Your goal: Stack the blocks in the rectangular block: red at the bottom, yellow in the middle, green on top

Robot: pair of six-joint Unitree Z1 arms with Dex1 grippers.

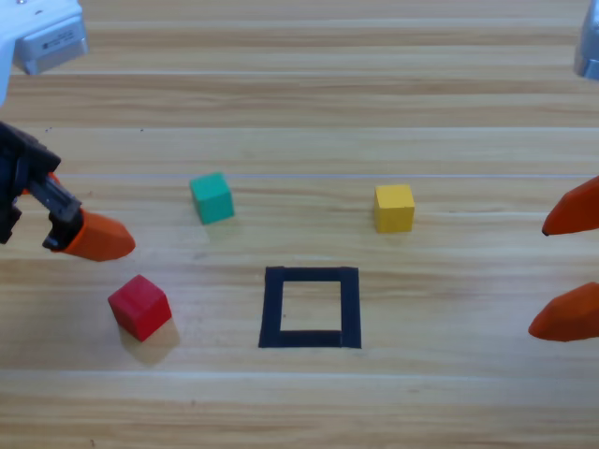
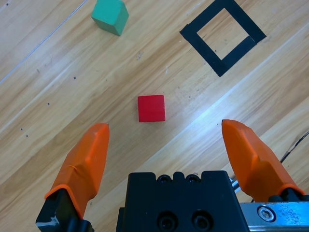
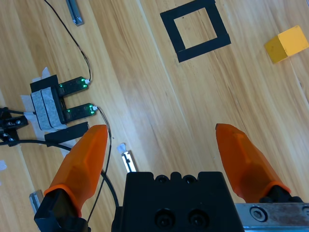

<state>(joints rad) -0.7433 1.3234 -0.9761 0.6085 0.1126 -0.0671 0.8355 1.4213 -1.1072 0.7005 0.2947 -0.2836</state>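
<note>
The red cube lies on the wooden table at the front left, left of the black tape square, whose middle is bare. Behind the square lie the green cube to the left and the yellow cube to the right. My left gripper hovers open at the left edge, up and left of the red cube. In its wrist view the red cube sits just ahead, between the spread jaws of the left gripper, with the green cube and the tape square farther off. My right gripper waits open at the right edge.
The right wrist view shows the right gripper, the yellow cube and the tape square ahead. Off to its left are small circuit boards with green lights, taped down, and black cables.
</note>
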